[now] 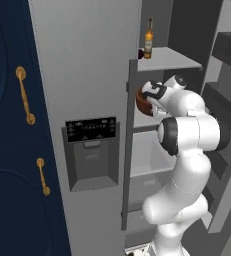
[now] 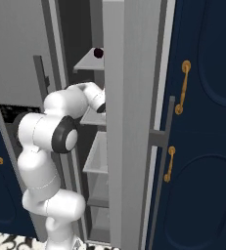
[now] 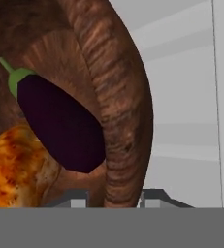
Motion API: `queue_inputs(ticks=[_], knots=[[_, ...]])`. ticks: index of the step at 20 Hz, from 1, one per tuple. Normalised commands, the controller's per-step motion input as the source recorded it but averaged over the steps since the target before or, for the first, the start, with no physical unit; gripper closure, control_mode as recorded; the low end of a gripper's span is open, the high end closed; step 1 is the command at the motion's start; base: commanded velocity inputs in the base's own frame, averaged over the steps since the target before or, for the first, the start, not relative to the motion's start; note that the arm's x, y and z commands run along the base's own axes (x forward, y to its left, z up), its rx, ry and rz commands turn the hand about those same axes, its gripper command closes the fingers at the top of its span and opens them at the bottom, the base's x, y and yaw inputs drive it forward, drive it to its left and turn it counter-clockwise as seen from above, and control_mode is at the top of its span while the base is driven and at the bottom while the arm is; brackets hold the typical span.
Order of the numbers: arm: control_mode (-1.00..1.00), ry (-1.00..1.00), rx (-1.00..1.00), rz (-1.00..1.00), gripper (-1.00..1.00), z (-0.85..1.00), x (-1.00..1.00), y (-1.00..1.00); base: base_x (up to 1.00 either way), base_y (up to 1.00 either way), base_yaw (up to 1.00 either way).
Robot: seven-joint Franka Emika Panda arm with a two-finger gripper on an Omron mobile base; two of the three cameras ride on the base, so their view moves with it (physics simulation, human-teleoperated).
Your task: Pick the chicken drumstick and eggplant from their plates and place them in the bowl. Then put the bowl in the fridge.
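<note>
light: even, bright (rendered) | shadows: faint | blur: none | glare: none

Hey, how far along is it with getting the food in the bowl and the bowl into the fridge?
Done: the eggplant and the chicken drumstick lie together in the bowl. In hand: the hand grips the bowl's rim, one fingertip on each side of the wall, and the arm reaches into the open fridge at the middle shelves. Left: set the bowl on a shelf and let go.

Contents count: one bowl (image 3: pixel 118 97), one eggplant (image 3: pixel 60 126), one chicken drumstick (image 3: pixel 16 164). Fridge (image 1: pixel 87 60): one. Bottle (image 1: pixel 148 39) on upper shelf (image 1: pixel 172 60): one. Gold cabinet handles (image 1: pixel 24 95): two on each side.
</note>
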Motion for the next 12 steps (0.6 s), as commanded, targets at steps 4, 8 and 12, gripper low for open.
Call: queue_inputs(ticks=[4,8,12], knots=[[-1.0,0.0,0.0,0.0,-1.0,-0.05,0.0,0.0,0.0,0.0,0.0],[-1.0,-0.01,0.0,0.0,-1.0,0.0,-0.03,0.01,0.0,0.0,0.0],[-1.0,-0.01,0.0,0.0,-1.0,0.0,-0.31,0.03,0.0,0.0,0.0]])
